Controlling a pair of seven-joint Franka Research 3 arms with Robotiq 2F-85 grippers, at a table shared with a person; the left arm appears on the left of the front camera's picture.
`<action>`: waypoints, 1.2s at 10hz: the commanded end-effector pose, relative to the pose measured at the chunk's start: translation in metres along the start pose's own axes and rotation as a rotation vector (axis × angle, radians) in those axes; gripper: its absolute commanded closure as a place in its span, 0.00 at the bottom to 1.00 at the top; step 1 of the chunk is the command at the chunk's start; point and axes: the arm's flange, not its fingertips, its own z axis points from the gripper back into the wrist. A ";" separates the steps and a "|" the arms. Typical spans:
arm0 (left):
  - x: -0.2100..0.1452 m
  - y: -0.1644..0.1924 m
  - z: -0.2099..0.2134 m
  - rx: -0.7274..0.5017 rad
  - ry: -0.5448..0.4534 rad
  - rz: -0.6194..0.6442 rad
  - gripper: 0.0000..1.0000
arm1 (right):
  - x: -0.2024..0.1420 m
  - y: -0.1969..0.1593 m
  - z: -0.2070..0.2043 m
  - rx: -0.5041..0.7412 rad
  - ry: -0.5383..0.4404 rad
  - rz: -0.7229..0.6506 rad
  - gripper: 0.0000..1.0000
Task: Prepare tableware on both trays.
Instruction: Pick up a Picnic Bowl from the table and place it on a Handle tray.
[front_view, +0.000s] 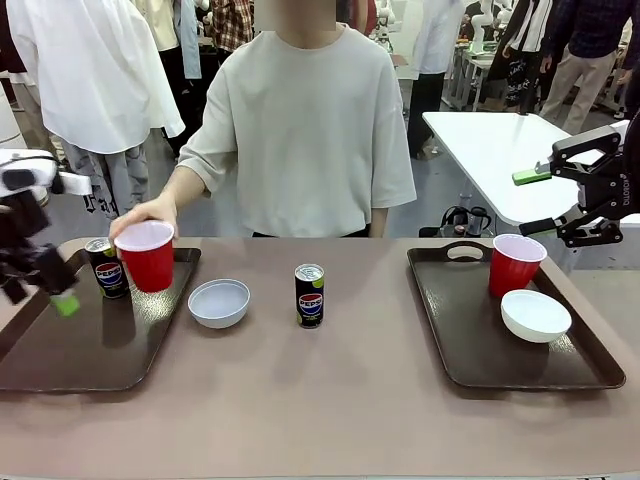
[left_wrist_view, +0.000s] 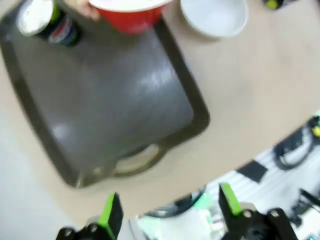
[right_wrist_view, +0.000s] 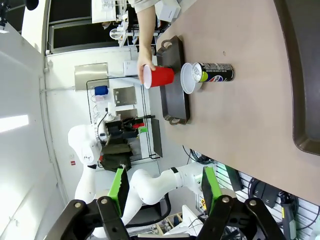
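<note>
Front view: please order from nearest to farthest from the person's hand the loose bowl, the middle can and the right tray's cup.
From the person's hand:
1. bowl, beside the left tray.
2. can, table middle.
3. red cup, on the right tray.

Red cups (front_view: 147, 262), white bowls (front_view: 219, 303), black cans (front_view: 310, 297), dark brown trays (front_view: 478, 345).

The left-tray can (front_view: 106, 268) and the middle can (front_view: 310, 296) each read "PEPSI" in dark letters; no other print was legible.
</note>
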 end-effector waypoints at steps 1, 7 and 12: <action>-0.062 0.010 0.015 0.008 -0.014 -0.018 0.00 | 0.002 -0.003 0.001 -0.003 0.010 0.016 0.24; -0.026 0.004 -0.005 0.007 -0.064 0.022 0.00 | 0.002 -0.003 0.001 -0.003 0.010 0.016 0.24; 0.065 -0.074 -0.082 0.083 -0.066 0.039 0.00 | 0.002 -0.003 0.001 -0.003 0.010 0.016 0.24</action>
